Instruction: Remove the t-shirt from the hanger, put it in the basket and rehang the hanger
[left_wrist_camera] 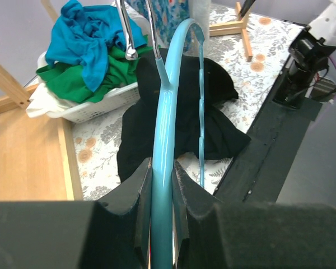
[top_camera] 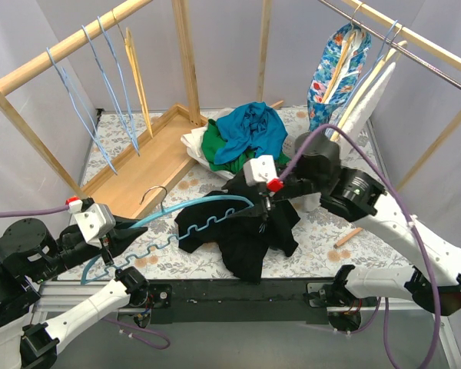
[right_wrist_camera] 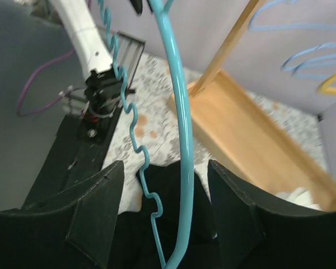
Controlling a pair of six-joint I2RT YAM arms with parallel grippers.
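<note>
The left gripper [left_wrist_camera: 161, 168] is clenched on one slim arm of the teal hanger [left_wrist_camera: 167, 106], at eight o'clock, well above the table. The right gripper [right_wrist_camera: 165, 167] stands released, its fingers astride the hanger's other arm without touching it. Below it the black t-shirt [top_camera: 250, 231] lies bunched mid-table toward six o'clock, that end of the hanger in the air above it. The right jaws can close on the rod alone, as the shirt lies well below them. The glossy rod could twist in the left pinch, being smooth and round. The wavy lower bar [right_wrist_camera: 135, 140] has notches that look apt to catch a hem. The shirt is limp, matte and creased; the hanger is hard and shiny, with a chrome hook [left_wrist_camera: 129, 33].
</note>
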